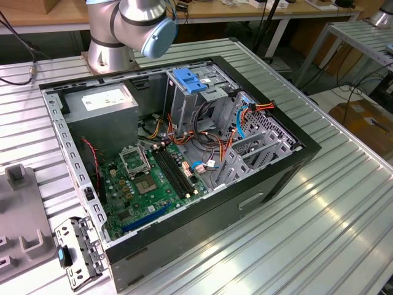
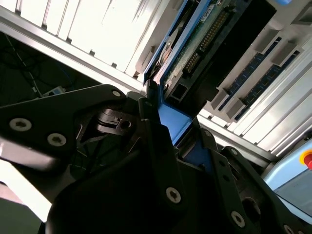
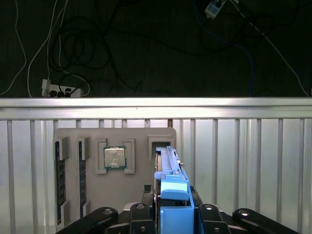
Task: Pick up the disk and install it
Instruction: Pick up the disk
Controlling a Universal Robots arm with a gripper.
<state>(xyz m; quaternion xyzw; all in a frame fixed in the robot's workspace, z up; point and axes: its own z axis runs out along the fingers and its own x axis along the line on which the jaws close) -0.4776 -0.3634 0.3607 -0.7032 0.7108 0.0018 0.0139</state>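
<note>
ribbed table [image 3: 243, 161], fingers [image 3: 209, 217] grip disk [image 3: 171, 190] on edge, long axis outward

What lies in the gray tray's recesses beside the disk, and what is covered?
In the first wrist view the gray tray holds a processor chip and memory sticks. The disk, on edge in the pincer, covers whatever lies under it.

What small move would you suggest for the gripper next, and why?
My guess: a short, straight pull away from the holder. The gripper is shut on the blue end of the disk, whose far end appears to sit in the holder's slot beside the chip, so pulling sideways might jam it.
</note>
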